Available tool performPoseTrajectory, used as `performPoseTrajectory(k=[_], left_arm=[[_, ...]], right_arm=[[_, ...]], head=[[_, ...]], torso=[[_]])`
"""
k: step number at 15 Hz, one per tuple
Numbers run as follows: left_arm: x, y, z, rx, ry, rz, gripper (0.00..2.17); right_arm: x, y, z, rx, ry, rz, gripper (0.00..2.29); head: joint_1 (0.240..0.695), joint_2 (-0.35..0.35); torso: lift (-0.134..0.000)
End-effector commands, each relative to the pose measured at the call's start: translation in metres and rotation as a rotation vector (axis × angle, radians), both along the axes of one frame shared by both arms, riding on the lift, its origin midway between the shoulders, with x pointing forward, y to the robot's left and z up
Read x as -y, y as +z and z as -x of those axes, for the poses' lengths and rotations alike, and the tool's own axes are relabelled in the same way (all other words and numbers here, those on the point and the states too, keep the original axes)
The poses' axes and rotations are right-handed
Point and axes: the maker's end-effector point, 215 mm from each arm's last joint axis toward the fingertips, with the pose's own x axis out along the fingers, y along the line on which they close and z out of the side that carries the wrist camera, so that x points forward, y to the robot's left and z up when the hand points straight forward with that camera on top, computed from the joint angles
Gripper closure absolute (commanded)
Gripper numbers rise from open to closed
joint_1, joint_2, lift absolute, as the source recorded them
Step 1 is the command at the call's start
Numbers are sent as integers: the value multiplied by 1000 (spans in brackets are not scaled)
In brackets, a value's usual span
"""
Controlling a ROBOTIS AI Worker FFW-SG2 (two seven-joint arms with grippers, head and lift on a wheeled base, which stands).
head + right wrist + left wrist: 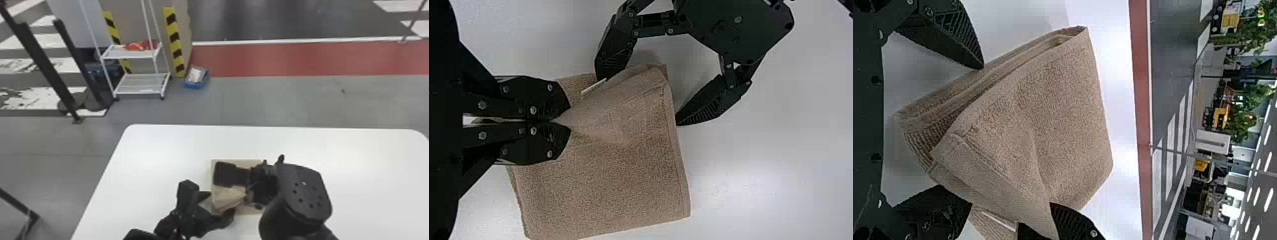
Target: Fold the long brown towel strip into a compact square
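Right pincer (pixel 248 195) closed, 1 flap of brown towel (pixel 604 190) pinched in tips. Left pincer (pixel 220 204) spread wide, gripping nothing, 2 fingers astride towel corner. Towel below right pincer: nubby terry, layered, squarish, edges hemmed. Smooth white table (pixel 175 153) stretches well past both pincers toward rounded far corners.

Two tools (pixel 221 203), one towel (pixel 228 196), one table (pixel 159 150) and one white rack (pixel 140 85) show.
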Motion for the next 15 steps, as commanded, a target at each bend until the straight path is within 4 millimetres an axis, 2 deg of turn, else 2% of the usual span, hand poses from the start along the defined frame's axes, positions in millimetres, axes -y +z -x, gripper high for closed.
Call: performPoseTrajectory(k=[1,2,5,9,15], left_arm=[[0,0,0,0,0,0,144],[0,1,0,3,0,0,144],[-2,1,-1,3,4,0,144],[-5,1,-2,3,10,0,144],[-7,-1,-1,-2,12,-3,144]], right_arm=[[-1,-3,2,3,-8,2,765],[-3,-3,2,2,-7,-1,660],[1,2,1,-2,-41,-22,552],[-3,13,9,-40,-59,-103,552],[9,26,-13,10,-108,-126,552]], head=[[695,100],[695,100],[695,103],[695,102],[695,101]], torso=[[0],[0],[0],[0],[0]])
